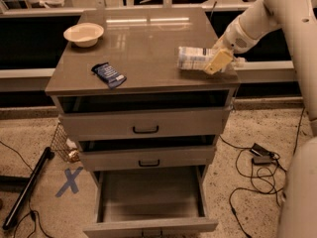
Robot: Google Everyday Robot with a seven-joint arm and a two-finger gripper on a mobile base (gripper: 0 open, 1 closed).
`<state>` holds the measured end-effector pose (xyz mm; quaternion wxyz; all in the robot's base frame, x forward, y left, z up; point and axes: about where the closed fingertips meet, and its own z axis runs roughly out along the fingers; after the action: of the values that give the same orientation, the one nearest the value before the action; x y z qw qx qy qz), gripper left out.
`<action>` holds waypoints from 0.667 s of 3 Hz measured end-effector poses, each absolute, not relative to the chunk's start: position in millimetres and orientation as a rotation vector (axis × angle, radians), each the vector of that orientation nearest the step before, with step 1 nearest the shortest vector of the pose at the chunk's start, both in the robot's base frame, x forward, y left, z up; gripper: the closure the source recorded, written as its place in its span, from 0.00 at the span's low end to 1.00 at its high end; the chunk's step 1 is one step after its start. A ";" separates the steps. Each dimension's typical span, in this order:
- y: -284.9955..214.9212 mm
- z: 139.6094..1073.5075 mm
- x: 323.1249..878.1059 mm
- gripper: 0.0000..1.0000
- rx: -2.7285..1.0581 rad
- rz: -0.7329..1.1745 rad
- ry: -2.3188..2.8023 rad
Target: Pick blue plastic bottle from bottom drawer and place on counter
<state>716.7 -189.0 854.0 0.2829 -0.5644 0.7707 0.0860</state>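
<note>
Pincer (pixel 210 63) around blue plastic bottle (pixel 191 57)

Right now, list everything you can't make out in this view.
Bottle cap end: covered by the gripper clamped on it, at the counter's right edge.
Whether the bottle touches the counter: not clear from this angle.
Bottom drawer front: cut off by the lower edge.
Top drawer inside: in dark shadow under the counter.
Arm base: beyond the right edge.

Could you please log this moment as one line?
tool gripping bottle | at counter right edge | bottom drawer open
</note>
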 end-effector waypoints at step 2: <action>-144.9 839.0 751.0 0.59 -1.453 0.380 2.057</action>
<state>751.0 -144.9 839.0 0.2929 -0.5455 0.7722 0.1427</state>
